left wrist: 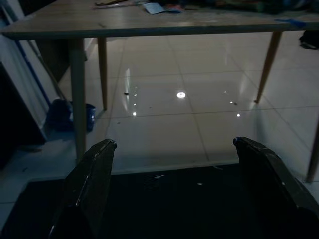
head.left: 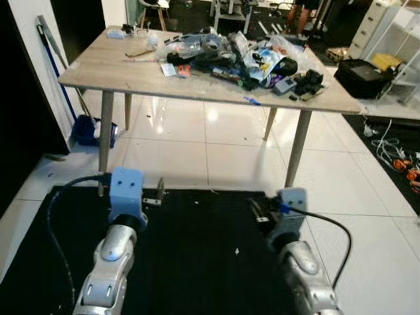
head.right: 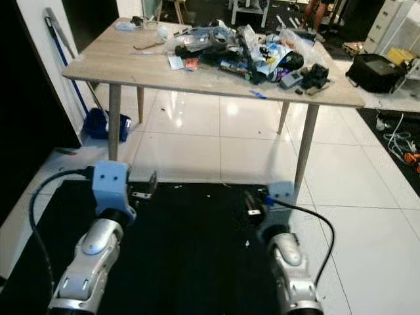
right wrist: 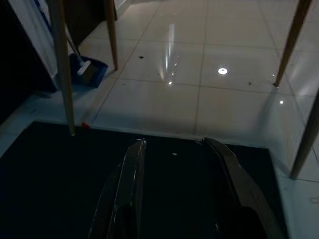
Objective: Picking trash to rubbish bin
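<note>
Wooden table (head.left: 125, 69) ahead, heaped with trash (head.left: 243, 59); left gripper (left wrist: 174, 149) wide open, right gripper (right wrist: 174, 149) part open, both empty. Best walk closer before reaching.

A heap of mixed trash (head.left: 246, 59) sprawls across the far right half of the wooden tabletop (head.left: 111, 69), well ahead of and above the left hand (left wrist: 174, 189) and right hand (right wrist: 177, 169). Crumpled clear plastic, blue-and-white wrappers and dark black pieces lie tangled together. A few loose scraps, one small red bit (head.left: 183, 68) among them, lie apart toward the left hand's side.
</note>
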Robot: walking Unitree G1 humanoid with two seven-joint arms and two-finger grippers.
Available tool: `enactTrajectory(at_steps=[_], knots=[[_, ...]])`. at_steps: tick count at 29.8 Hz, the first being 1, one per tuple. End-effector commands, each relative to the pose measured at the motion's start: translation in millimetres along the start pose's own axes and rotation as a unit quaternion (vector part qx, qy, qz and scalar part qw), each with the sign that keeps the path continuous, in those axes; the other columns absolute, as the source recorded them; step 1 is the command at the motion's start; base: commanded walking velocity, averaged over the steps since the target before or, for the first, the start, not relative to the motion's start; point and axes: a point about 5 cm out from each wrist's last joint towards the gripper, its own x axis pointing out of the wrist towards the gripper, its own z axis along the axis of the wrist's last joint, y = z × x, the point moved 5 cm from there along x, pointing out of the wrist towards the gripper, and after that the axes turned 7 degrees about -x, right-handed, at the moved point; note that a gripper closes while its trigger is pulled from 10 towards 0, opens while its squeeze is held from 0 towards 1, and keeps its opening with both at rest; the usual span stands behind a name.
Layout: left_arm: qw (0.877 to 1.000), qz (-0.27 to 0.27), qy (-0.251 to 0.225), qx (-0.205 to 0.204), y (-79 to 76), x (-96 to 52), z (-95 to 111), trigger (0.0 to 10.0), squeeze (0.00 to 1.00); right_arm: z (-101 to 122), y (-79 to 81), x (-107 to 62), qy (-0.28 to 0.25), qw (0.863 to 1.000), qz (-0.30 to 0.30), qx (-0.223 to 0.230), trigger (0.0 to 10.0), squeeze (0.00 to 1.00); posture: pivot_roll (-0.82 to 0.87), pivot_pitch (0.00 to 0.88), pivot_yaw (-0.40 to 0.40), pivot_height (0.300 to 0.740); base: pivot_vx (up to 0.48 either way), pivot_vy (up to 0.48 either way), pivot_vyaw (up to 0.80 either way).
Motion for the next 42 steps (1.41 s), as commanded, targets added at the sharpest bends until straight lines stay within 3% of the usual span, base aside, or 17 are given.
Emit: enactTrajectory(at_steps=[1, 42], knots=[[1.0, -0.005, 0.003, 0.004, -2.5, -0.8, -1, 10.0, 0.0, -3, -8.3, -3.4, 0.004, 1.0, -0.012, -0.008, 10.0, 0.0, -0.01, 0.09, -0.068, 0.74, 0.307, 0.0, 0.0], [1.0, -0.001, -0.002, 0.003, -0.2, 1.6, 2, 10.0, 0.0, 19, -8.5, -1.7, -0.047, 0.999, -0.005, -0.012, 10.0, 0.0, -0.01, 0.096, -0.071, 0.74, 0.309, 0.0, 0.0]])
